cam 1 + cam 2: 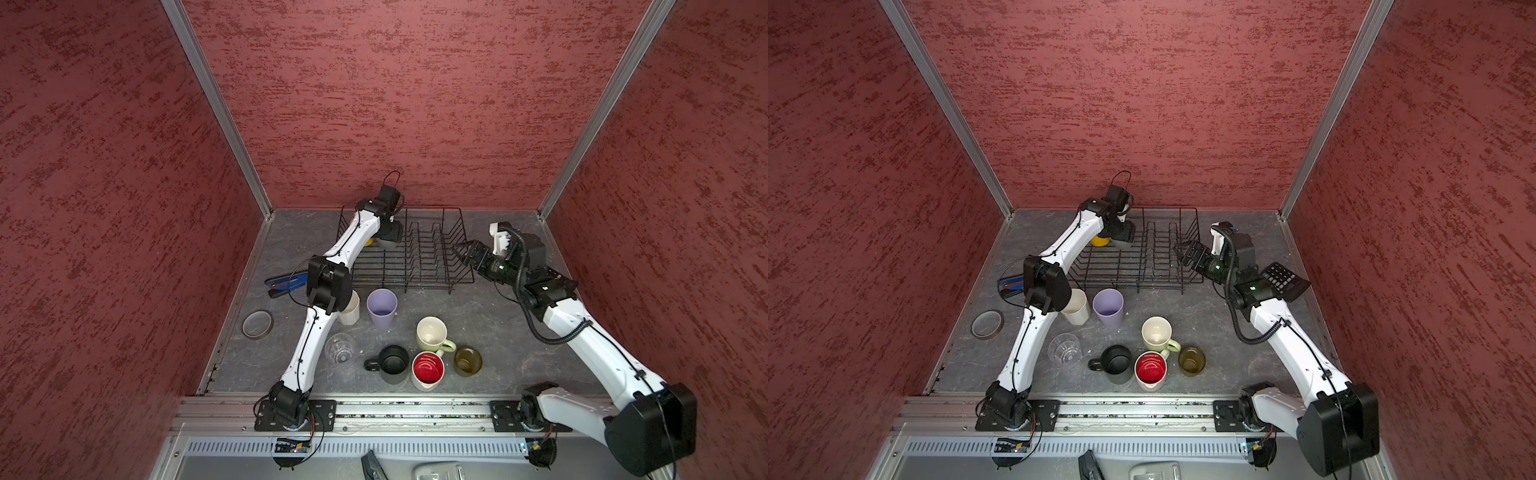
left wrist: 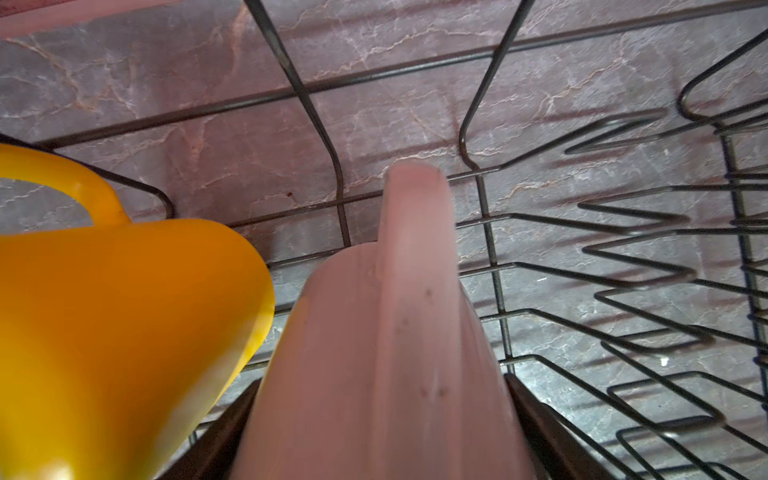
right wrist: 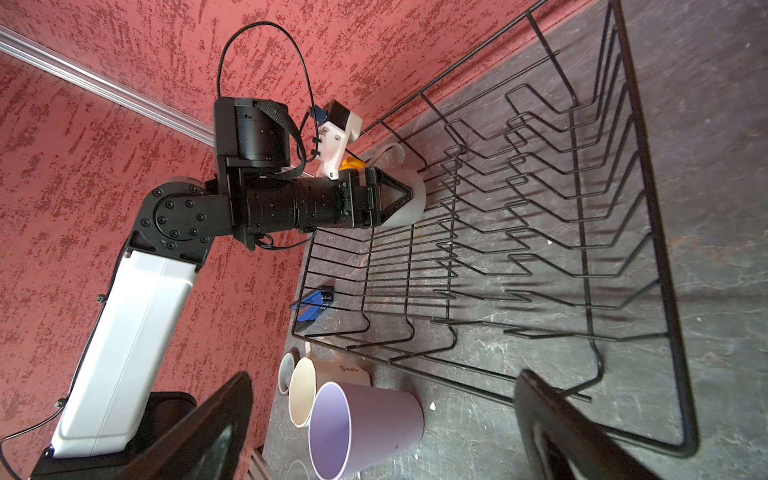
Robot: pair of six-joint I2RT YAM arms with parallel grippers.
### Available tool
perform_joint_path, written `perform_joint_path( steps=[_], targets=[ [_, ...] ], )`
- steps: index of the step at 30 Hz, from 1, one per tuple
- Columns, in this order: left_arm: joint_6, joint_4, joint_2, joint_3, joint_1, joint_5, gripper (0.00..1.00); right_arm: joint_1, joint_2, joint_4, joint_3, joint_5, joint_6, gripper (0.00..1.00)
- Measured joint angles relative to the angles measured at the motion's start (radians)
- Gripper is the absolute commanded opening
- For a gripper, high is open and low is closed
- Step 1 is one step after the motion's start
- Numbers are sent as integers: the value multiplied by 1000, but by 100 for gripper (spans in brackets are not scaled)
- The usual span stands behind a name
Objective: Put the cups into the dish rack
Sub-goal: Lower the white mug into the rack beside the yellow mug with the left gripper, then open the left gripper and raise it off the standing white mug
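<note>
The main risk is at the far left corner of the rack (image 1: 419, 257). There the left gripper (image 3: 404, 192) is clamped on the grey mug (image 2: 374, 332) and holds it just beside the yellow mug (image 2: 116, 311), which sits in that corner. A crooked release could knock the two together, or leave the grey mug straddling a wire so that it tips. Whether it rests on the wires yet I cannot tell, since it fills the wrist view. The right gripper (image 1: 458, 251) hangs wide open and empty at the rack's right side. A careless sweep inward could snag the prongs and drag the rack.

The rack has only those two mugs in it. Seven cups stand on the surface between the rack and the near edge, all upright and seemingly empty:
- white mug (image 1: 349, 309)
- lilac tumbler (image 1: 381, 307)
- clear glass (image 1: 340, 348)
- black mug (image 1: 392, 363)
- red-lined mug (image 1: 428, 370)
- green mug (image 1: 432, 334)
- olive glass (image 1: 468, 360)
</note>
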Motion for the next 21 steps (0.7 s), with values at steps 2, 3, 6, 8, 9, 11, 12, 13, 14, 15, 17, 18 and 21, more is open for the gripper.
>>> perform_joint_path(
  steps=[2, 3, 6, 8, 9, 11, 12, 13, 14, 15, 17, 18, 21],
  targets=[
    [0, 0, 6, 0, 0, 0, 0, 0, 0, 2, 0, -3, 2, 99],
    [0, 0, 9, 0, 0, 0, 0, 0, 0, 4, 0, -4, 4, 99],
    [0, 5, 20, 0, 0, 0, 0, 0, 2, 8, -2, -7, 8, 99],
    [0, 15, 24, 0, 1, 0, 5, 0, 2, 10, -2, -8, 12, 99],
    [0, 18, 25, 0, 1, 0, 10, 0, 2, 13, -3, -10, 15, 99],
    [0, 20, 26, 0, 1, 0, 20, 0, 2, 20, -6, -11, 17, 99],
    [0, 20, 26, 0, 1, 0, 26, 0, 2, 22, -7, -12, 19, 99],
    [0, 20, 26, 0, 1, 0, 33, 0, 2, 22, -8, -12, 19, 99],
    [0, 21, 26, 0, 1, 0, 39, 0, 3, 23, -9, -12, 20, 99],
    [0, 21, 26, 0, 1, 0, 45, 0, 4, 23, -9, -13, 22, 99],
    [0, 21, 26, 0, 1, 0, 57, 0, 6, 25, -9, -13, 23, 99],
    [0, 21, 26, 0, 1, 0, 61, 0, 7, 26, -9, -13, 23, 99],
    [0, 22, 26, 0, 2, 0, 71, 0, 7, 32, -11, -15, 24, 99]
  ],
)
